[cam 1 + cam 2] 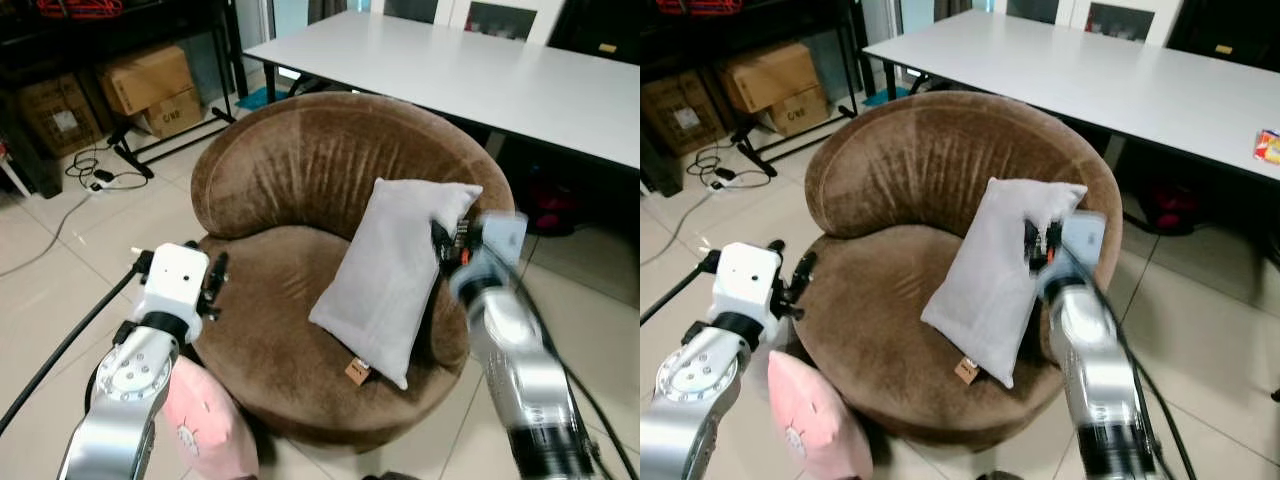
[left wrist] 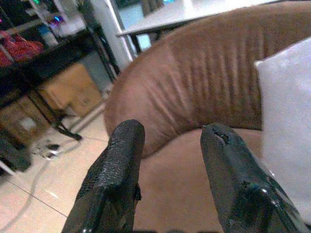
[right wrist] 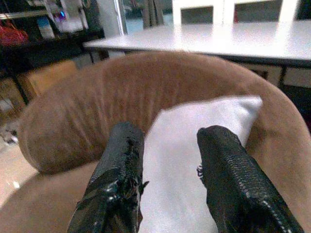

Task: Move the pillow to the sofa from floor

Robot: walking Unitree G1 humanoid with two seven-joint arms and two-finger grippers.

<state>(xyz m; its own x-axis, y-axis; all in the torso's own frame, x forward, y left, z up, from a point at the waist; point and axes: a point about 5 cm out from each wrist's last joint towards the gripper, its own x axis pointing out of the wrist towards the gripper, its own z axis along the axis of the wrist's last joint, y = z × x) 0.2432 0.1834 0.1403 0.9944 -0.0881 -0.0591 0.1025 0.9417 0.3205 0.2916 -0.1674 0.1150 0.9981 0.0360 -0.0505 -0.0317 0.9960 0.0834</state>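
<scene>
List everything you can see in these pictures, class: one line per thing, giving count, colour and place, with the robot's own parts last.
Sofa: one, brown, round, centre of floor.
Grey pillow: one, leaning on the sofa's right side.
Pink pillow: one, on floor beside the sofa's front left.
Table: one, white, behind the sofa.
Cardboard boxes: several, brown, under the black rack, far left.
Cables: black and white, on tiles at left.
Left gripper: open, black fingers, at the sofa's left edge.
Right gripper: open, black fingers, at the grey pillow's upper right corner.
</scene>
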